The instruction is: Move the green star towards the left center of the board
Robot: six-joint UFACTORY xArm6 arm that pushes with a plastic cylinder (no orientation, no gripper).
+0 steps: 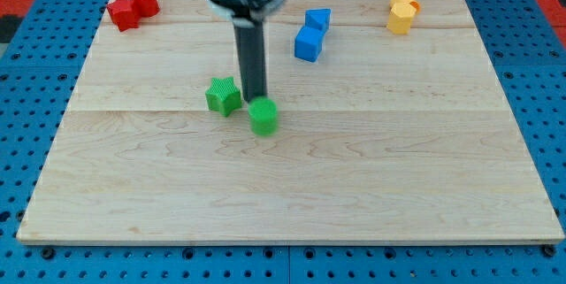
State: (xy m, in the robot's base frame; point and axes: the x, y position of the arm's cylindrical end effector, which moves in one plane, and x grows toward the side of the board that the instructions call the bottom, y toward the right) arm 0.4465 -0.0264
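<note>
Your green star [224, 95] sits left of frame centre, well short of the board [398, 187] left edge; most of the push remains. My tip [256, 98] is just right of it, grasping nothing, beside the green block [263, 116].

Rod: we see a straight, dark grey shaft, smooth and round, with a faint lighter sheen down its side.
Mount: above the rod we see a wider, rounded housing in grey and silver metal, cut off by the view's top.
My tip [257, 98]: we see the rod end plain and blunt, the same dark colour as the shaft, no wider than it.
Cables, screws, markings: we cannot make out any.
</note>
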